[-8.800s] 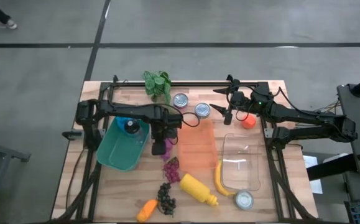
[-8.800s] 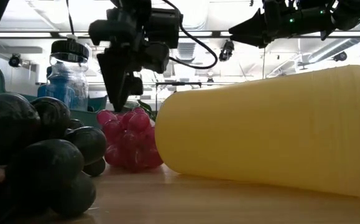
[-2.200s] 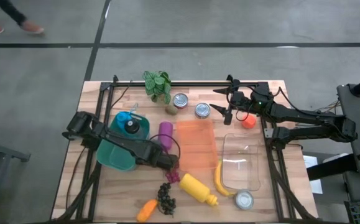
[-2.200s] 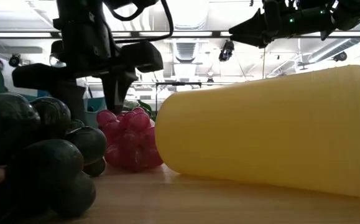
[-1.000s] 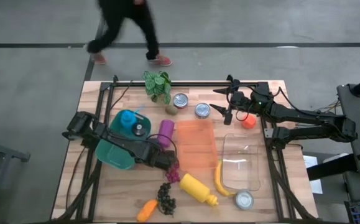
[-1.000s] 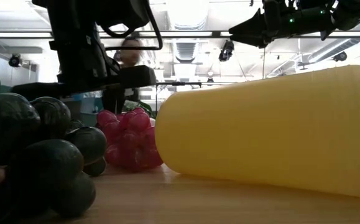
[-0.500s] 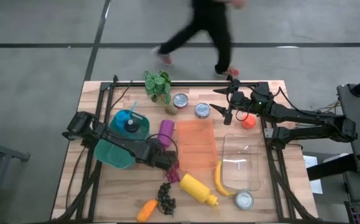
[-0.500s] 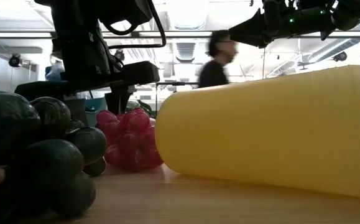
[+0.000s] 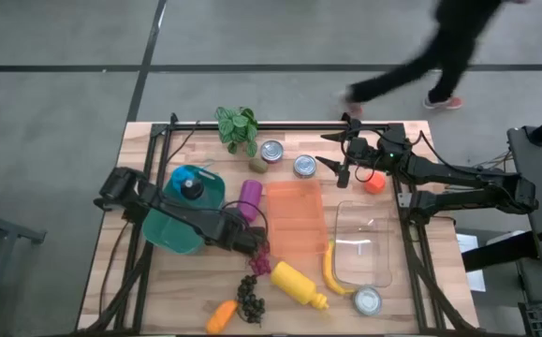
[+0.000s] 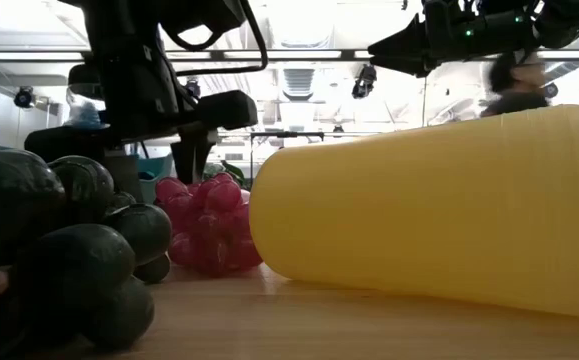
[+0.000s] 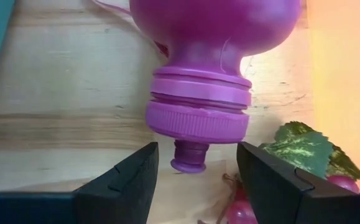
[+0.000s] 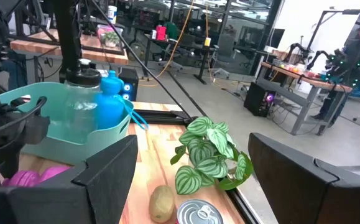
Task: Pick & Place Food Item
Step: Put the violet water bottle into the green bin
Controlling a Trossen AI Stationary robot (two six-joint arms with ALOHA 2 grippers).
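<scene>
Two open tools [image 9: 249,245] [image 9: 331,163] amid clutter

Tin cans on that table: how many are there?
3. Two tin cans stand side by side at the far edge, one beside the potted plant, the other just right of it. A third sits at the near edge below the clear container.

Purple bottle [image 11: 198,74] and red grapes [image 9: 260,265] crowd left gripper [image 9: 252,249].

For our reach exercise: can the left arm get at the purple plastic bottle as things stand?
Probably yes. The left gripper is open, with the purple plastic bottle lying cap-first just ahead of its fingers and nothing between.
</scene>
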